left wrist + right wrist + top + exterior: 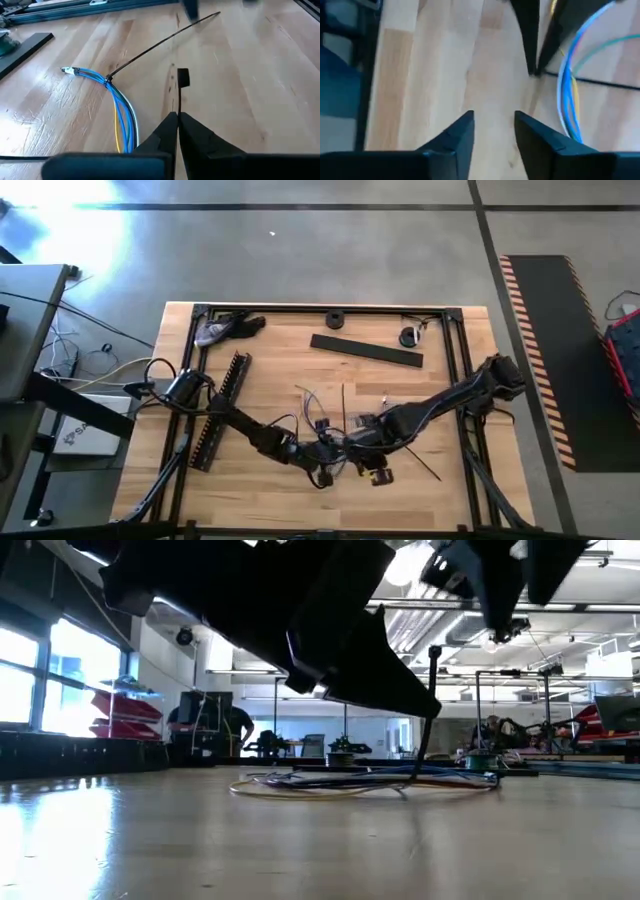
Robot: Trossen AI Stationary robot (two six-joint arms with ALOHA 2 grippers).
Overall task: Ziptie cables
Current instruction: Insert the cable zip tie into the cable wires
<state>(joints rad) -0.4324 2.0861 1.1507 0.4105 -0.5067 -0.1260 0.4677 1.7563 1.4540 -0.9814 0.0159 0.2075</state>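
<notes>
— Pinching anything, the left gripper [177, 116]?
— Yes, its fingers are clamped tight together on a loose zip tie [183, 77]. The thin black strip runs straight out from the tips, and its square head sticks up in the air just beyond them.
— And the cables [120, 105]?
— Just beside that gripper, off to one side of its fingers. They are blue, yellow and pale strands lying together in a curve on the wood, starting next to the fingers and bending away ahead of them.
— Bound at all?
— A fastened zip tie [165, 37] is cinched round them near their far end, and its long tail sticks out slanting across the table, well past the gripper's tips.
— Where is the right gripper [493, 117]?
— Close by, facing the left one. Its fingers are spread apart with bare wood between them and nothing in them. The left gripper's closed tips stand just ahead of it, and the cables curve past beside them.
— From table height?
— The strip hangs from the dark tip down to the tabletop, with the cables lying flat right behind it
</notes>
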